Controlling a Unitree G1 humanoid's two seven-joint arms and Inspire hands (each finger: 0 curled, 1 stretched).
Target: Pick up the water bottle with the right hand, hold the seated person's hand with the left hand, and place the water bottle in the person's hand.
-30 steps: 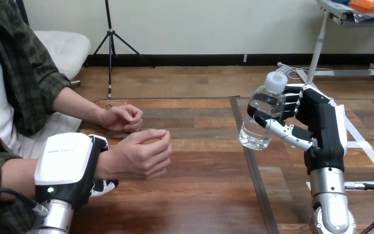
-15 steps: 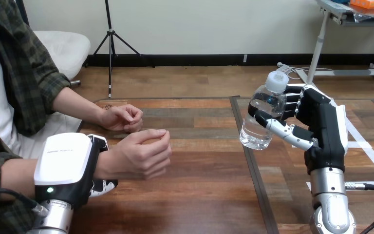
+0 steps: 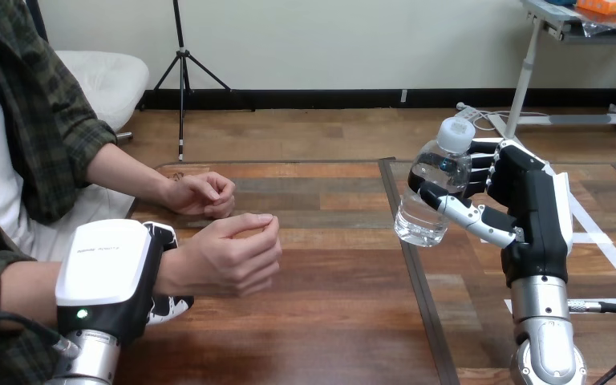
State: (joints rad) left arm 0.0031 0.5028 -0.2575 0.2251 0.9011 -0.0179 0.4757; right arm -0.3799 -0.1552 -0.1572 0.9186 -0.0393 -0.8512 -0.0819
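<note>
A clear water bottle (image 3: 431, 189) with a white cap hangs tilted above the table at the right, held in my right hand (image 3: 529, 210), whose fingers and thumb curl round it. At the lower left my left hand (image 3: 112, 273) wraps the person's wrist (image 3: 170, 271), its fingers curled underneath. The person's hand (image 3: 233, 255) beyond that wrist is loosely closed, well left of the bottle. Their other hand (image 3: 200, 194) rests on the table farther back.
The wooden table (image 3: 329, 313) has a dark seam (image 3: 417, 265) running front to back just under the bottle. White tape lines (image 3: 601, 241) cross its right part.
</note>
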